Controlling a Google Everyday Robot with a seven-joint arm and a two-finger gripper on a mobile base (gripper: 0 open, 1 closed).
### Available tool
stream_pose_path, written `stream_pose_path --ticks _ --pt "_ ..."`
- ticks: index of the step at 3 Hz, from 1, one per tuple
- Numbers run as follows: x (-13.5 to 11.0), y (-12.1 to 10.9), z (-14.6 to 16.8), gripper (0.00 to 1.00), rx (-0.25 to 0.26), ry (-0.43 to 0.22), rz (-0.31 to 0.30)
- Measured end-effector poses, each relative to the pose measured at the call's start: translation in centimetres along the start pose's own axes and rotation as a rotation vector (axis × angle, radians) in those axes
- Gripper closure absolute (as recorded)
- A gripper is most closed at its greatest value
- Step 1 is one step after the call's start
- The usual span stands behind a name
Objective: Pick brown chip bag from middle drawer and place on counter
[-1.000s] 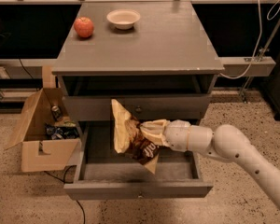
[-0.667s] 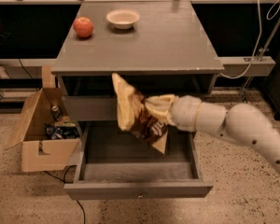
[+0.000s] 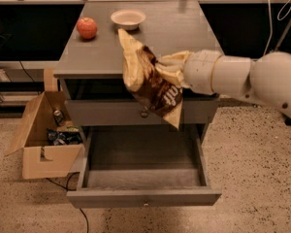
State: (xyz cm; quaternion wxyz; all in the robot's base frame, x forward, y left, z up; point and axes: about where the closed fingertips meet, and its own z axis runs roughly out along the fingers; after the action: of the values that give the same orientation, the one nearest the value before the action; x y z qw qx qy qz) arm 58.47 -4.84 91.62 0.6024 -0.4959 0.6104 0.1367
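The brown chip bag [image 3: 151, 84] hangs tilted in the air, its cream top over the counter's front edge and its lower end in front of the top drawer front. My gripper [image 3: 166, 71] comes in from the right on a thick white arm and is shut on the bag's right side. The middle drawer [image 3: 143, 197] is pulled wide open below and shows only its bare grey floor. The counter [image 3: 179, 30] is the flat grey cabinet top behind the bag.
A red apple [image 3: 87, 27] and a white bowl [image 3: 128, 19] sit at the counter's back left. An open cardboard box [image 3: 43, 132] with cans and packets stands on the floor left of the cabinet. A dark shelf runs behind.
My gripper has lifted the bag up out of the open drawer to counter height. The drawer stays open.
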Motion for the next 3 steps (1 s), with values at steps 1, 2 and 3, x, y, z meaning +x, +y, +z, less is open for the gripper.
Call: stream_pose_path --ticks 1,2,3 --pt "-1.0 -0.4 -0.1 1.00 0.008 0.005 -0.016" --pt "-1.0 -0.3 -0.1 1.00 0.007 0.004 -0.015" --pt "-2.4 -2.8 -0.5 1.00 0.030 -0.005 -0.045"
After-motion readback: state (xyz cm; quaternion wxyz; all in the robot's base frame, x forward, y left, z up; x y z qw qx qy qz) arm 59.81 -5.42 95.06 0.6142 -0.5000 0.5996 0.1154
